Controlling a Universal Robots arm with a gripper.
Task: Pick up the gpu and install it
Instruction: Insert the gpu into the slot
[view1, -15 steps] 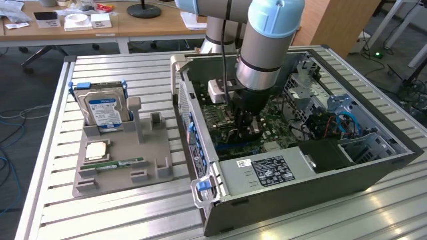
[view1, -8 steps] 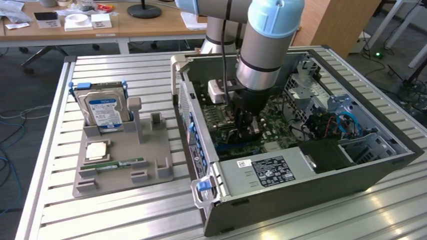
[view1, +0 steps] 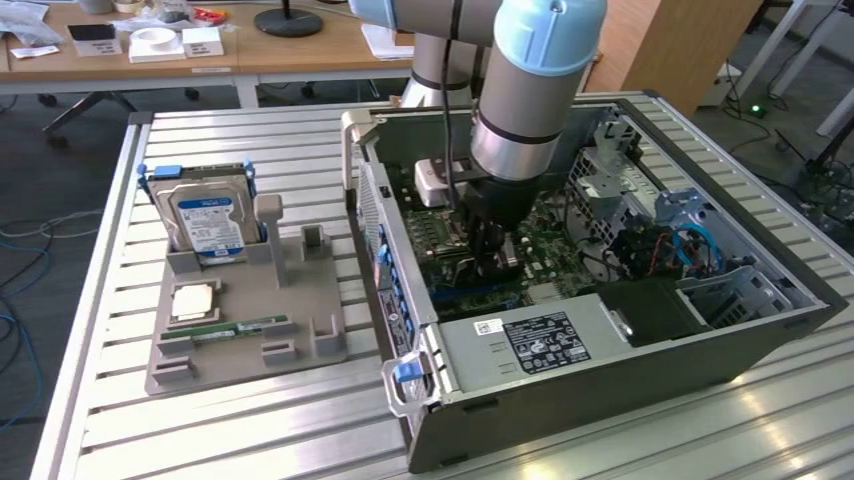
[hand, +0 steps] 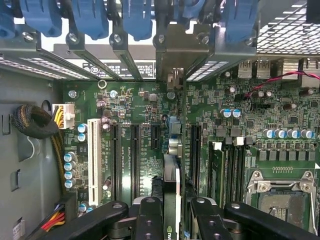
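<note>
One open case (view1: 587, 330) takes up most of the table (view1: 267, 140), and we're deep inside it with the arm (view1: 527, 90). Beside the case, on the exterior view's left, sits the grey tray (view1: 240, 320) with the hard drive (view1: 207, 220) standing in it and the RAM stick (view1: 240, 328) lying flat. We see no card on that tray.

Inside the case, we're over the motherboard (hand: 150, 105). The gripper (hand: 172, 215) hangs just above the expansion slots (hand: 135, 155), and its fingers (hand: 150, 220) are pressed in on the gpu (hand: 171, 185), one on each side of the thin card.

So we judge the pickup done and the install step in hand. The gpu stands on edge, running toward the rear brackets (hand: 125, 55) of the case, and from the wrist view it lines up along a slot between the black ones. Whether it is seated we cannot tell.

The next move, we reckon, calls for a straight, even push down with the card edge kept square to its slot and the bracket end meeting the rear opening.

The gpu itself shows as a dark narrow edge with a paler strip along the top.
</note>
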